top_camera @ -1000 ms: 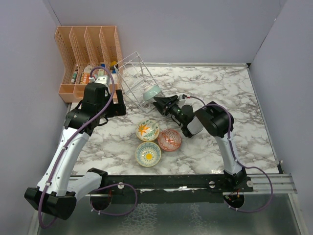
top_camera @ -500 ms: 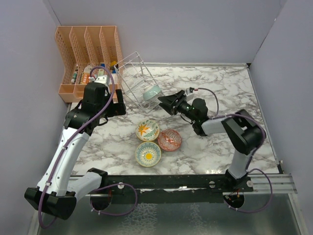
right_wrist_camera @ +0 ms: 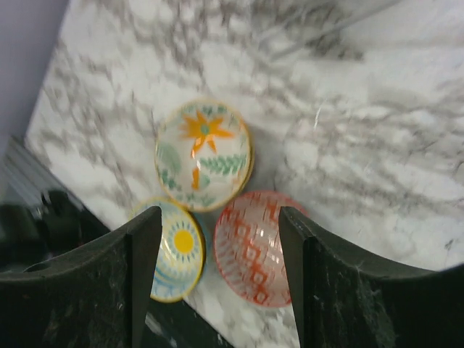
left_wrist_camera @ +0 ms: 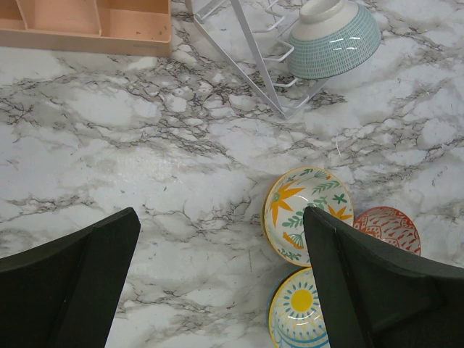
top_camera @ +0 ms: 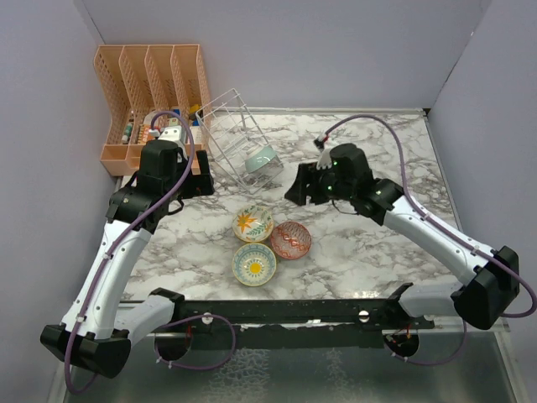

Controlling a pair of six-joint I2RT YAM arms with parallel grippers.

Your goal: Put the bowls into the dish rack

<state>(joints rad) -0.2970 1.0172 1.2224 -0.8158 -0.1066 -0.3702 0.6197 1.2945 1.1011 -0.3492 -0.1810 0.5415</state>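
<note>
Far left you've got the orange organizer (top_camera: 151, 84) at the back corner of the desk (top_camera: 377, 252), a few small items in its front trays, too small to tell what. Your left fingers (left_wrist_camera: 80, 283) are spread wide with nothing between them, hovering over bare marble just in front of the organizer and left of the loose bowls. Next right, the rack (top_camera: 231, 130) sits skewed to the desk edges, its left end close to the organizer. One teal bowl (left_wrist_camera: 333, 40) is on its side at the rack's near right end, cream foot pointing up and back, resting against the wires. You can't tell if it's seated in a slot. Near the middle of the desk three bowls sit upright in a tight cluster, well clear of the rack. The flower bowl (top_camera: 252, 223) is farthest back, and the sun bowl (top_camera: 254, 264) is nearest the arm bases, right against the flower bowl's near rim. The red bowl (top_camera: 290, 240) is on the right, just beside both, and contact isn't clear. Your right fingers (right_wrist_camera: 341, 290) are parted and hold nothing. In the top view they hang above the desk, right of the rack and behind the cluster. The right wrist view looks down at all three bowls, the red one nearest the gap between the fingers.
</note>
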